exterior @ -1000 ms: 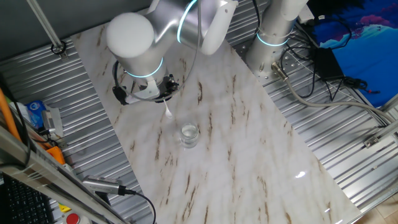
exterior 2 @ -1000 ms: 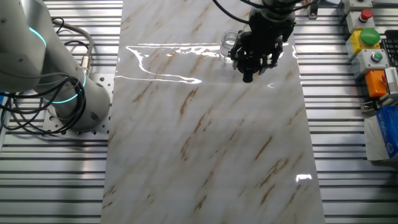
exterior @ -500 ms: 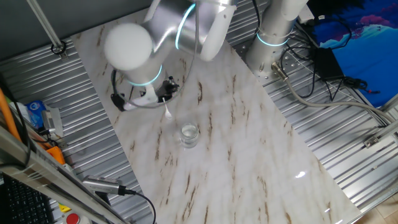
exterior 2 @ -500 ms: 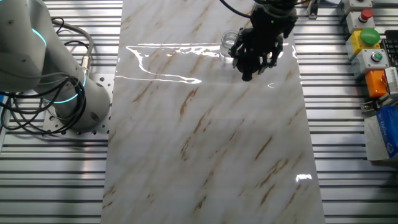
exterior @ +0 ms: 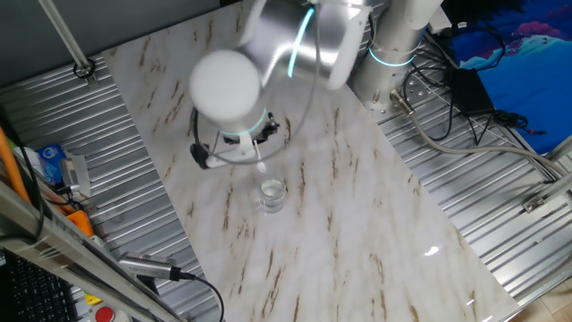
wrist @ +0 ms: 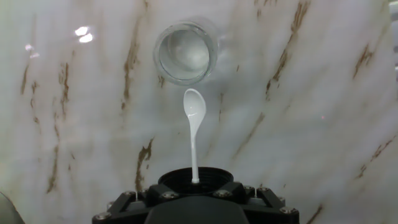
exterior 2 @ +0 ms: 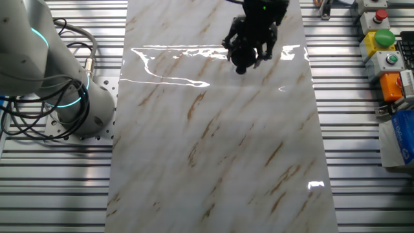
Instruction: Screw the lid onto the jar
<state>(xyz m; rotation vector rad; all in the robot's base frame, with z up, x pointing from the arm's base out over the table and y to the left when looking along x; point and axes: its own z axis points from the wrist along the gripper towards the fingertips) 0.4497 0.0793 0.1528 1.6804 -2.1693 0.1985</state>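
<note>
The jar (exterior: 272, 193) stands upright and open on the marble surface (exterior: 357, 224), about midway across it in one fixed view. Its glass is clear, and the hand view looks straight down its round mouth (wrist: 185, 53). The arm (exterior: 268, 54) bends down over the far left part of the surface. The pincer (exterior: 253, 154) hangs above the marble just to the left of and beyond the jar, without touching it. In the hand view the lid (wrist: 196, 179) sits at the tip of the pincer (wrist: 196, 198). It is a black round cap turned so that its ribbed inner rim faces outward, and it is lifted clear of the surface (wrist: 323, 74). The pincer is pinching the lid, though black metal with small screws hides the fingers themselves. A thin white spoon (wrist: 194, 124) sticks out from the lid's centre, and its bowl points at the jar. The bowl stops just short of the glass rim and a little to the right of the mouth's middle. In one fixed view the spoon (exterior: 260, 166) is a pale sliver between the pincer and the jar. In the other fixed view the dark pincer (exterior 2: 244, 57) hangs over the far part of the surface (exterior 2: 213, 142), beside a bright streak of glare. The jar cannot be made out there.
</note>
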